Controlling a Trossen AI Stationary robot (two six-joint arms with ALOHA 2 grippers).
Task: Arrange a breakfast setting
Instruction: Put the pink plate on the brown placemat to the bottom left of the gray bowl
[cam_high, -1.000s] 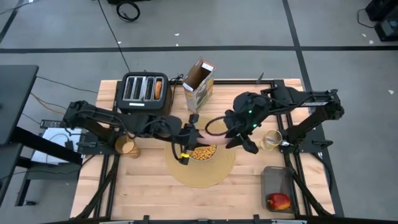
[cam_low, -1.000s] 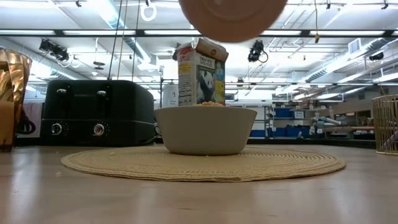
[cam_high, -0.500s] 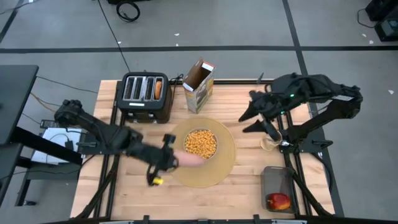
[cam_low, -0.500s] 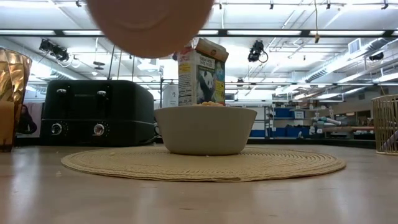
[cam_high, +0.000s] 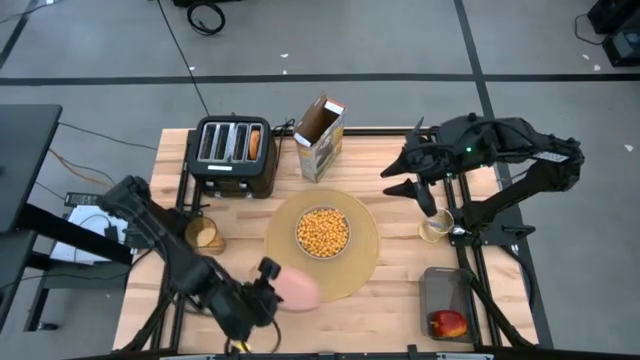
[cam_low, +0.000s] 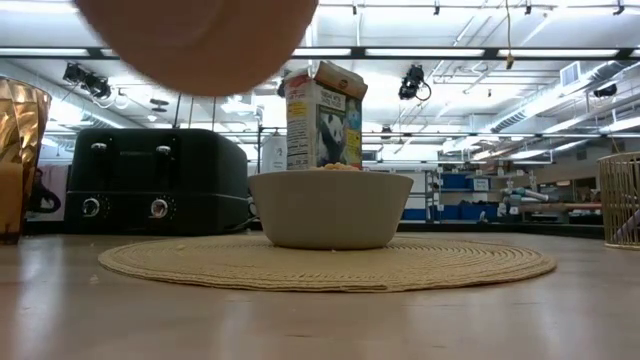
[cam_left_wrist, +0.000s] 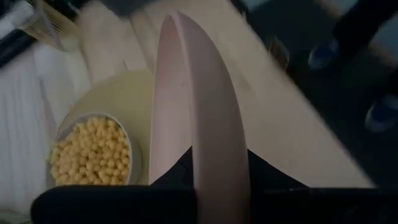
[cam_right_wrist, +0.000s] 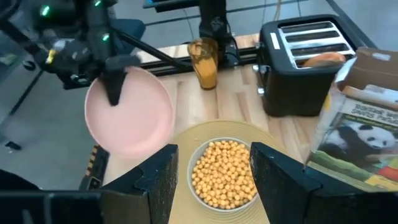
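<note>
One pink plate (cam_high: 296, 290) in left pincer (cam_high: 266, 281).

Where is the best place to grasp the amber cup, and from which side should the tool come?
Probably the rim of the amber cup, from straight above. It stands upright and open beside the toaster, clear of the placemat, so one finger could go inside and one outside.

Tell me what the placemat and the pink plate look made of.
Placemat: woven straw or similar natural fibre, matte tan, with visible coiled ridges. Pink plate, held edge-on by the left gripper: smooth, matte, thin-rimmed; probably plastic or glazed ceramic, the look leaves it open.
</note>
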